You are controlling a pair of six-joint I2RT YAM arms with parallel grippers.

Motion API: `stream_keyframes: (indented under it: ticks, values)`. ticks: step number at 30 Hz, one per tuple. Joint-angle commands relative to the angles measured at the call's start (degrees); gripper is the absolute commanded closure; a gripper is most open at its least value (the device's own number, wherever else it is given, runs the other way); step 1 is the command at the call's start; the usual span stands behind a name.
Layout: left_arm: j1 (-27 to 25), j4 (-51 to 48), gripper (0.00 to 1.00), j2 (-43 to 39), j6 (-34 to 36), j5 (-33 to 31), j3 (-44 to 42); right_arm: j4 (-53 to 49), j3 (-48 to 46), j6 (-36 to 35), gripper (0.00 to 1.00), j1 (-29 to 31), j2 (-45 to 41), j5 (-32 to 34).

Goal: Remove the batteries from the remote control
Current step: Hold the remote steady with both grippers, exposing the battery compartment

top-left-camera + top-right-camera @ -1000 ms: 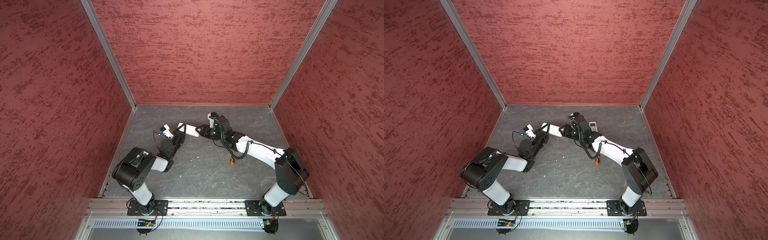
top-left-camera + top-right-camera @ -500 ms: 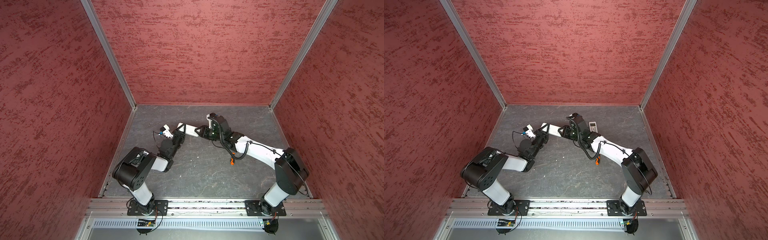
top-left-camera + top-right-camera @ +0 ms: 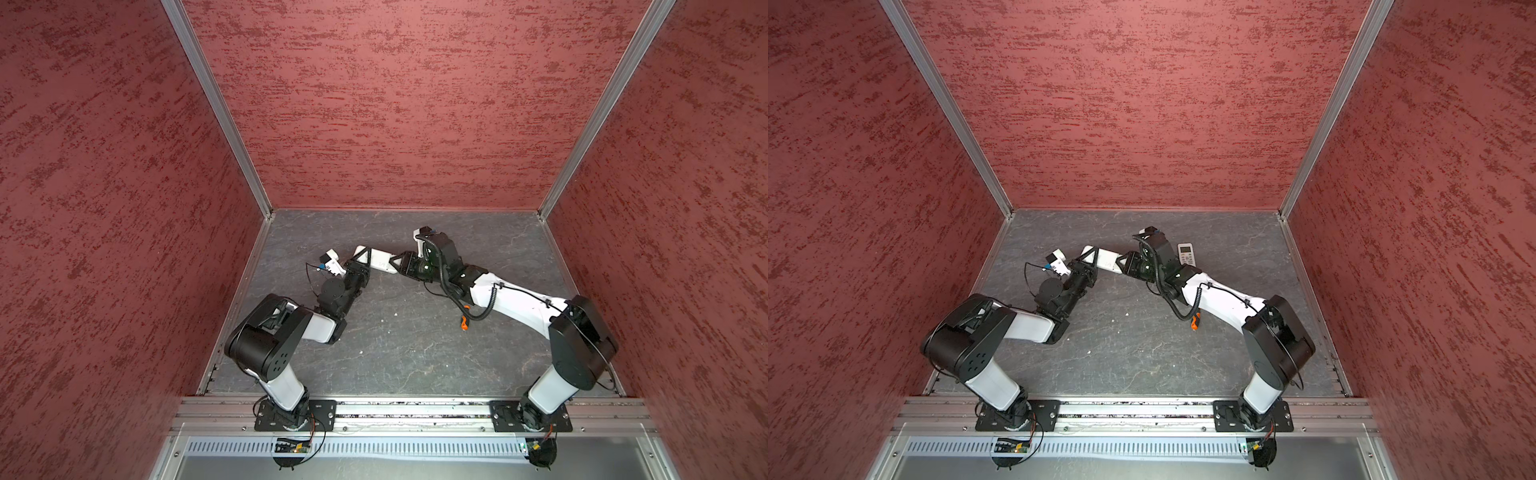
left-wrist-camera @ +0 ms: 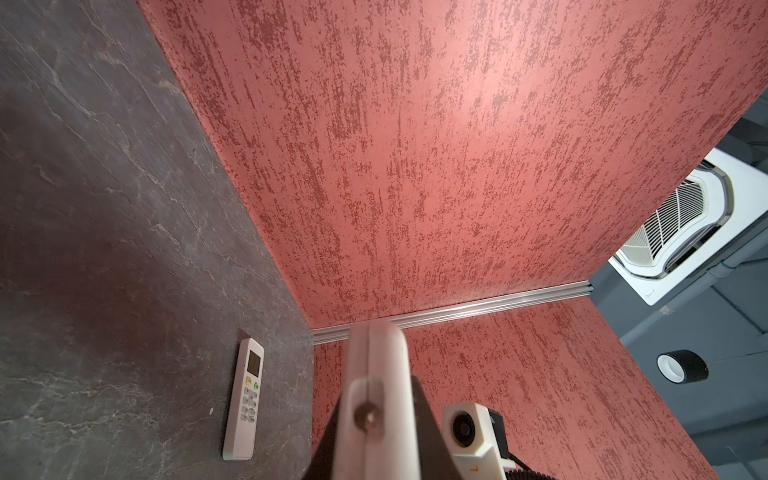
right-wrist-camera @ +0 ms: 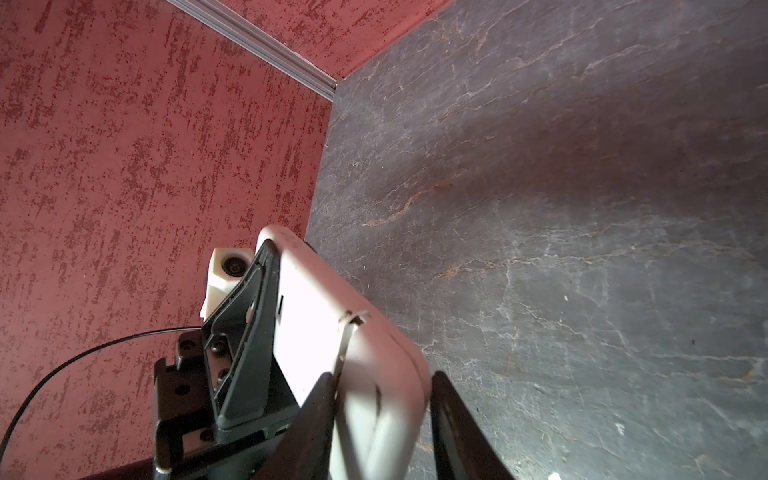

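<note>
Mid-air, left fingers [image 3: 363, 261] clamping remote [image 3: 380, 262], right fingers [image 3: 402, 264] straddling it, grip unclear, writing illegible

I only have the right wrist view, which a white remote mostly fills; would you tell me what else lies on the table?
Observer: Besides the held remote, a second remote lies flat on the table, buttons up, close beside the right arm at its wrist.
Operator: Thank you. Is any tool there?
Observer: A screwdriver with an orange handle lies by the right forearm, partly hidden by its cable.
Operator: Are any batteries out yet?
Observer: I see none loose in any view, only small pale specks on the table.
</note>
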Motion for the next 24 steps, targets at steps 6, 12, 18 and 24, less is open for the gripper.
stream_keyframes:
  ticks: [6,12,18,24]
  values:
    - [0.18,3.18,1.0,-1.13,-0.94,1.67,0.26,-0.36,-1.96,0.74,0.58,0.61,-1.81,0.84]
    - [0.3,3.19,1.0,-0.88,-0.67,1.82,0.22,0.0,-2.28,0.99,0.62,0.53,-2.1,0.55]
    - [0.67,3.17,1.0,-0.4,-0.65,1.99,0.19,-0.12,-2.14,1.12,0.63,0.53,-2.28,0.44]
    - [1.35,3.17,1.0,-0.42,-0.63,2.55,0.52,-0.25,-2.04,1.13,0.58,0.53,-2.43,0.47]
